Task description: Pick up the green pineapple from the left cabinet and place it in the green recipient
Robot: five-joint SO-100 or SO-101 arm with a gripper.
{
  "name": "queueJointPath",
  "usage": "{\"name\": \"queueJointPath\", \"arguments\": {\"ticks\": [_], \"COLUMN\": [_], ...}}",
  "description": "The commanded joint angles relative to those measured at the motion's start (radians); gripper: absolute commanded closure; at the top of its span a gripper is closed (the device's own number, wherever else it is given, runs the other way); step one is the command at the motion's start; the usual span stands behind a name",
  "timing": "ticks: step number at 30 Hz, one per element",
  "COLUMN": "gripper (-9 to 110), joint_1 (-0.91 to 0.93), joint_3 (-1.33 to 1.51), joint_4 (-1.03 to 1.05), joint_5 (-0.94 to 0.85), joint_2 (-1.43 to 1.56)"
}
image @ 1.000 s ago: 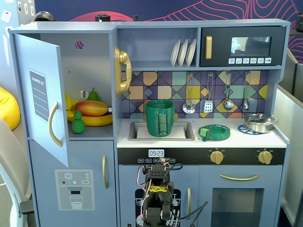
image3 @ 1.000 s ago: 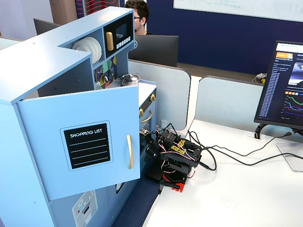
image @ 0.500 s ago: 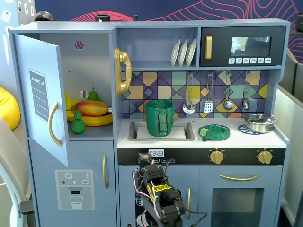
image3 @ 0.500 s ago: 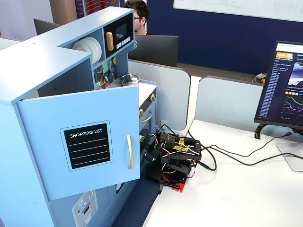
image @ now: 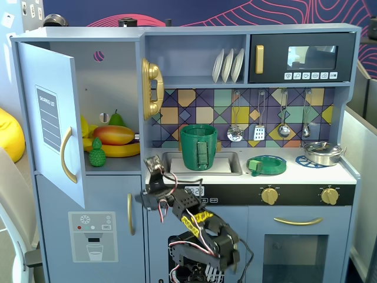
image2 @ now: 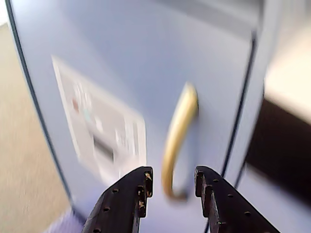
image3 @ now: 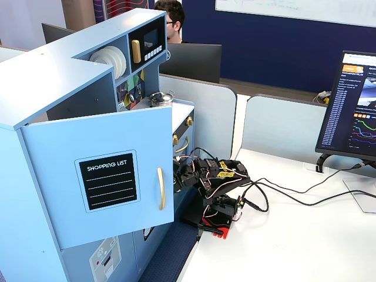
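We had the approach step in hand, nothing picked yet. Gripper point(image2: 171, 187) sat low by the lower door's gold handle point(image2: 178, 141), fingers apart & empty. Green pineapple point(image: 97, 155) stood on the shelf of the left cabinet point(image: 50, 127), door open, beside the mango point(image: 114, 135). Next, we judged: lift arm to shelf ht, reach in, close on pineapple, then carry to green recipient point(image: 198, 147) in the sink.

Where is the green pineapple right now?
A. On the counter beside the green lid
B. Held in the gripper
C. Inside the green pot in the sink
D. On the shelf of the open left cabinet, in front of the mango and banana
D. In a fixed view the green pineapple stands on the shelf of the open left cabinet, while the gripper hangs lower, empty.
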Motion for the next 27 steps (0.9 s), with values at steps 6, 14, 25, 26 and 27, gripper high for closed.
{"name": "queueJointPath", "arguments": {"ticks": [6, 14, 25, 26, 27], "gripper": [99, 74, 60, 59, 59], "joint_1": [-0.091, -0.081, -0.026, -0.021, -0.021], "joint_3": [-0.198, -0.413, -0.546, -0.541, -0.54], "joint_4": [-0.259, -0.324, -0.442, -0.46, -0.471], "joint_5": [-0.043, 0.072, 0.057, 0.054, 0.058], "joint_2": [-0.21, -0.411, -0.617, -0.634, -0.646]}}
